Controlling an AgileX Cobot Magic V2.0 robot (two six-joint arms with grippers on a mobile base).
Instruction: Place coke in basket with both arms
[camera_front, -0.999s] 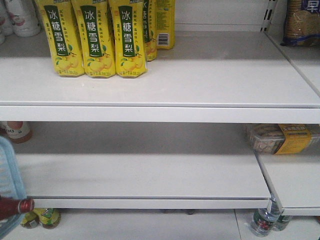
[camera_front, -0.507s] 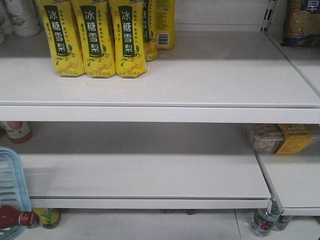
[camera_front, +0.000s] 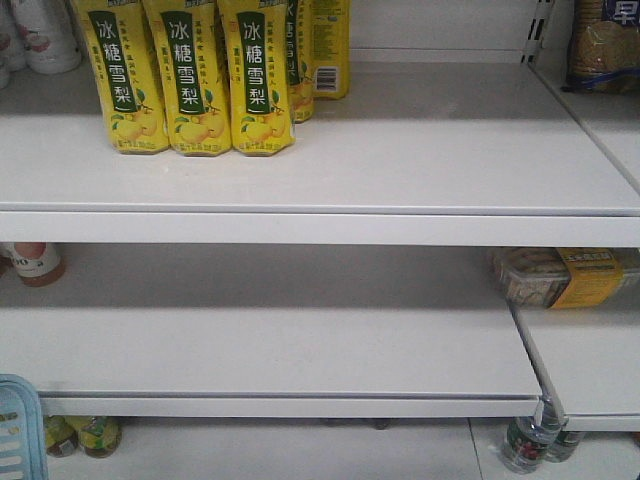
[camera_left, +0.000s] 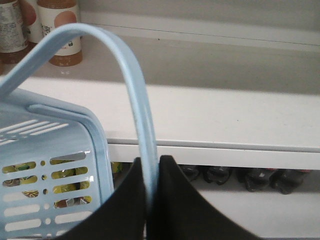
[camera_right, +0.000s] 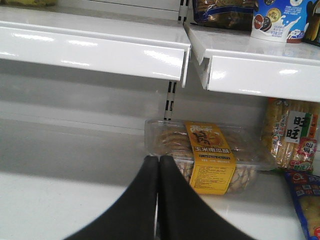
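The coke is out of view in every current frame. Only a corner of the light blue basket (camera_front: 18, 430) pokes into the front view at the bottom left. In the left wrist view the basket's slotted side (camera_left: 55, 150) fills the lower left, and its pale blue handle (camera_left: 131, 75) arches up over it. My left gripper (camera_left: 152, 159) is shut on that handle, which runs down between the two black fingers. My right gripper (camera_right: 158, 159) is shut with nothing in it, hovering over the lower white shelf (camera_right: 60, 195) in front of a pack of biscuits.
Yellow-labelled bottles (camera_front: 190, 80) stand on the upper shelf (camera_front: 400, 170). A clear biscuit pack with a yellow label (camera_right: 210, 155) lies at the right of the lower shelf. Bottles with brown bases stand far left. More bottles (camera_front: 525, 440) sit on the floor under the shelves.
In the front view the basket has sunk lower at the bottom left. The red coke that lay beside it has dropped out of view.
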